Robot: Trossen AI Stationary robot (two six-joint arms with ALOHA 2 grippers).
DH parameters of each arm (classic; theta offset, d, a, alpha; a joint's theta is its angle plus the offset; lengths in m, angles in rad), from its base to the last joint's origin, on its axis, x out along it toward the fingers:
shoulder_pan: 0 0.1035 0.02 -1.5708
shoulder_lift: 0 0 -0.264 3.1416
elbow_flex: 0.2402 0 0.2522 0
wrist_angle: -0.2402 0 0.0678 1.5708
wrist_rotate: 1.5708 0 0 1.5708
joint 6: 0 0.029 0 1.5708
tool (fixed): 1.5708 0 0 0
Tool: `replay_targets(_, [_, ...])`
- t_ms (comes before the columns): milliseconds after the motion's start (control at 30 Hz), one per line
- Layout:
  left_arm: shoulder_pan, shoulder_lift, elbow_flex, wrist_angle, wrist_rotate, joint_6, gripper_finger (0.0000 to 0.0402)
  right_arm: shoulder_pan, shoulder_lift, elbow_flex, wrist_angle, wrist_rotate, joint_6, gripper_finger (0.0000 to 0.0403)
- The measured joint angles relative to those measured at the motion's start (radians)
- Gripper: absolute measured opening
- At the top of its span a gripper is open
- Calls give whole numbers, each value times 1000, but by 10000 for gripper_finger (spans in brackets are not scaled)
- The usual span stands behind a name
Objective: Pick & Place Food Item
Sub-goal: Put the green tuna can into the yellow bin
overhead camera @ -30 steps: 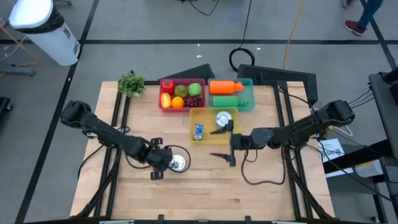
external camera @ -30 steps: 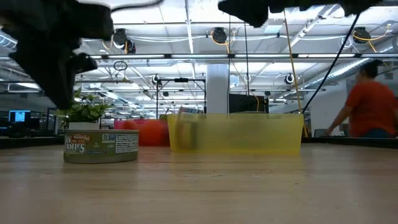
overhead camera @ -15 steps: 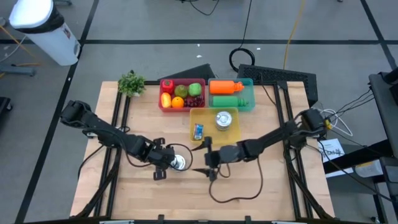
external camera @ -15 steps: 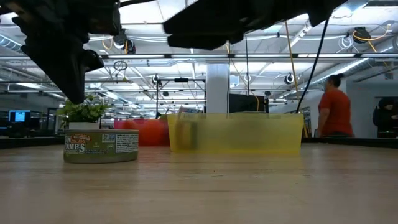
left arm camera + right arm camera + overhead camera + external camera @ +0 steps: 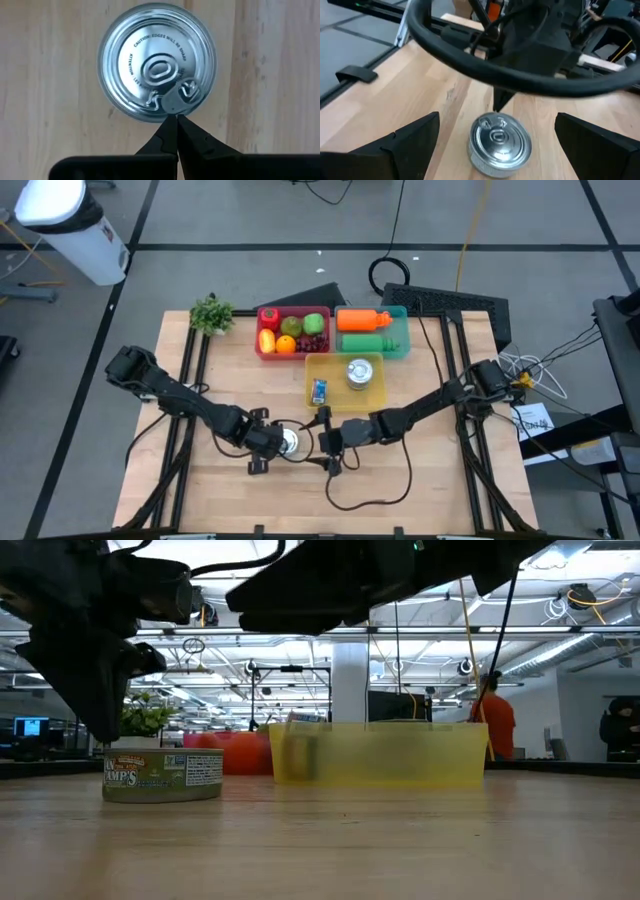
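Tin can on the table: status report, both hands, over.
Left hand shut, tips on the tin can pull tab. Right hand open, hovering near the can without touching it. Can upright on the table; left arm crowds the right's approach.

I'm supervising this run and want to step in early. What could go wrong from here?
The left end effector, shut, has its tip at the pull tab of the can; pressing or dragging could tip or slide the can. The right end effector, open, faces the same can close to the left one, so the two arms could collide. If the tab lifts, the lid may pop open.
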Motion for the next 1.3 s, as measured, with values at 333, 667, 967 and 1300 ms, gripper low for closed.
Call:
replay_targets(333, [3,21,0,-12,-19,-17,2,0,0,0,-9,0,2,378])
replay_targets(667, [13,28,1,-1,-28,-18,4,-1,0,-1,-23,0,2,378])
replay_targets(967, [19,85,5,28,-38,-14,2,0,0,-1,-137,0,-7,378])
replay_targets(1300, [39,91,1,58,-31,-2,5,17,119,-29,-130,56,-273,378])
